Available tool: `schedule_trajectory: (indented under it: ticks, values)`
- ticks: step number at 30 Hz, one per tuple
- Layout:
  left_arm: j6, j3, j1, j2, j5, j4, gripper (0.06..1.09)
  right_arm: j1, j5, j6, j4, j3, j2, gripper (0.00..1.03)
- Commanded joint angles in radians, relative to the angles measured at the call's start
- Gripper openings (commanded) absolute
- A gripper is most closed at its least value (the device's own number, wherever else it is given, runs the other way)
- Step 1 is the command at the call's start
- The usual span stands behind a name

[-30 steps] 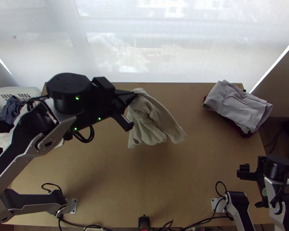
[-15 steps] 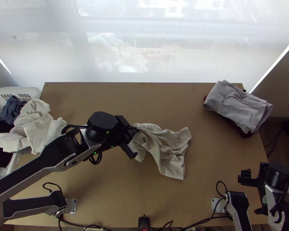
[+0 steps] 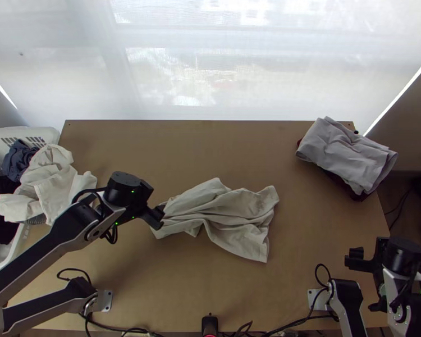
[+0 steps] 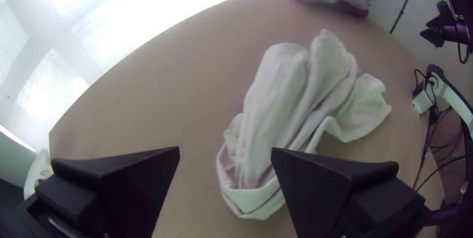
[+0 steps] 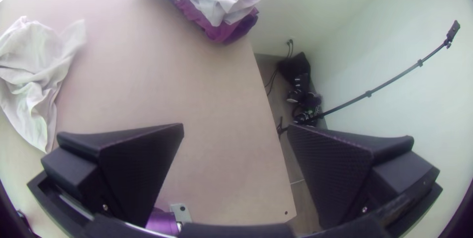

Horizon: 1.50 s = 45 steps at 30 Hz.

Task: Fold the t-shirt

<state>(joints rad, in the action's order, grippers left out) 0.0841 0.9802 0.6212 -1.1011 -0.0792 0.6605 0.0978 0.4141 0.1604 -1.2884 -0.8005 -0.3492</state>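
Loosely bunched, the t-shirt point(image 3: 230, 216) lies beside the open left pincer point(image 3: 161, 217).

T-shirt point(image 3: 238, 210): plain off-white. At two o'clock from it, cloth point(image 3: 348, 154), plain pale grey, above dark red fabric point(image 3: 357, 196). Towards nine o'clock, white basket point(image 3: 49, 135); garments off-white point(image 3: 49, 182), slate blue point(image 3: 18, 160) and black point(image 3: 0, 210). Table point(image 3: 171, 149): light brown.
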Motion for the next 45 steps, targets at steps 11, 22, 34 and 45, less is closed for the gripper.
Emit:
schedule_trajectory:
  ticks: [11,22,34,45]
  values:
    - [0.212,-0.245,-0.675,0.132,0.010,-0.141,1.02,-0.013,0.000,-0.021,0.014,0.047,0.013,0.98]
    - [0.332,-0.301,-1.009,0.001,0.010,-0.220,1.02,-0.023,-0.001,-0.018,0.017,0.064,0.018,0.98]
    - [0.399,-0.348,-1.108,-0.121,0.001,-0.418,0.79,-0.029,0.000,-0.009,0.017,0.060,0.015,0.98]
    - [0.430,-0.301,-1.186,-0.197,0.010,-0.628,0.09,-0.027,0.000,-0.015,0.018,0.047,-0.002,0.98]
